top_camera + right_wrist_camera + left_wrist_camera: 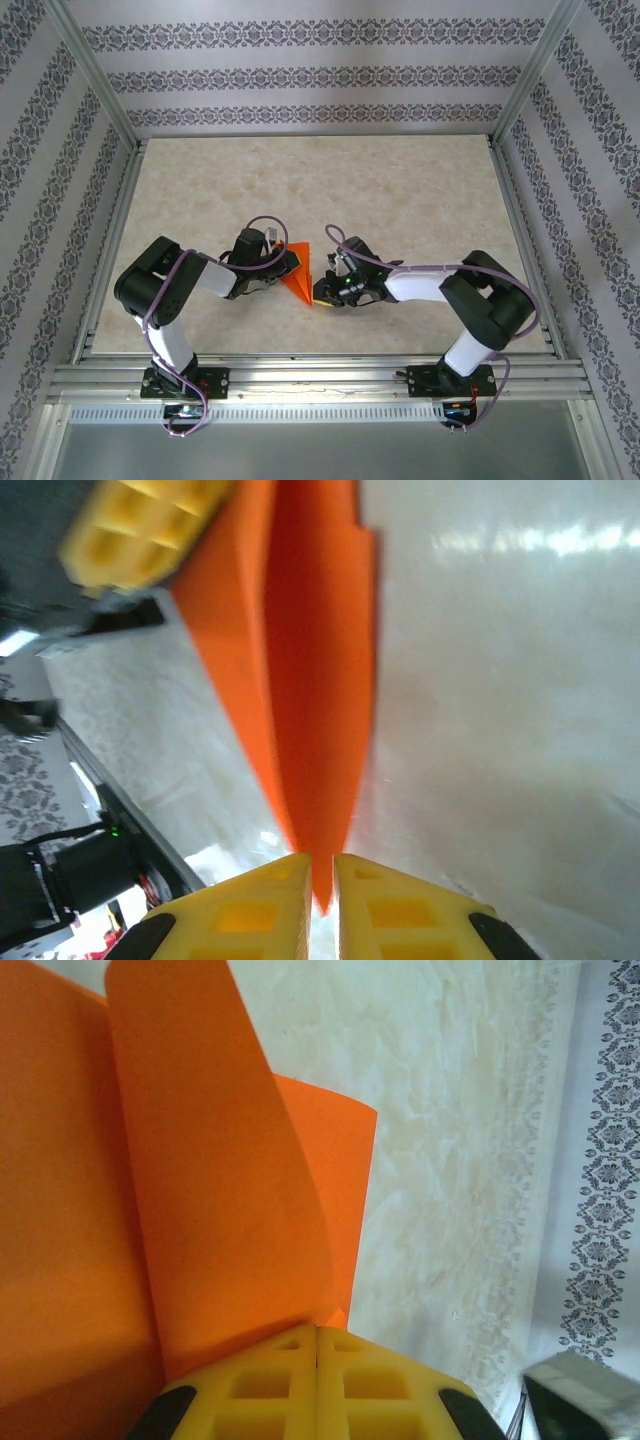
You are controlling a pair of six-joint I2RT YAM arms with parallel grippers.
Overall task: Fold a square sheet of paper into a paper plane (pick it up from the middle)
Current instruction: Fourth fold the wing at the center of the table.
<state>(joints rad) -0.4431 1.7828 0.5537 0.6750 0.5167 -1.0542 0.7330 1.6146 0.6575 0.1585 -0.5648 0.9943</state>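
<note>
The paper plane [300, 270] is a bright orange folded sheet, a pointed triangle with a centre crease, held on the table by my left gripper only. My left gripper [284, 265] is on its wide end. In the left wrist view that gripper [317, 1336] has its yellow jaws pressed together on the plane [200, 1160], whose flaps curl up loosely. My right gripper [322, 292] is at the narrow tip. In the right wrist view that gripper [320, 868] has the point of the plane [310, 680] in a thin gap. The left gripper's fingers [140, 525] show at the far end.
The beige marbled tabletop [400, 200] stretches away behind the grippers with free room. Metal frame rails [320, 375] run along the near edge and both sides. Patterned walls [320, 80] enclose the cell. A grey block [580, 1390] shows at the left wrist view's lower right.
</note>
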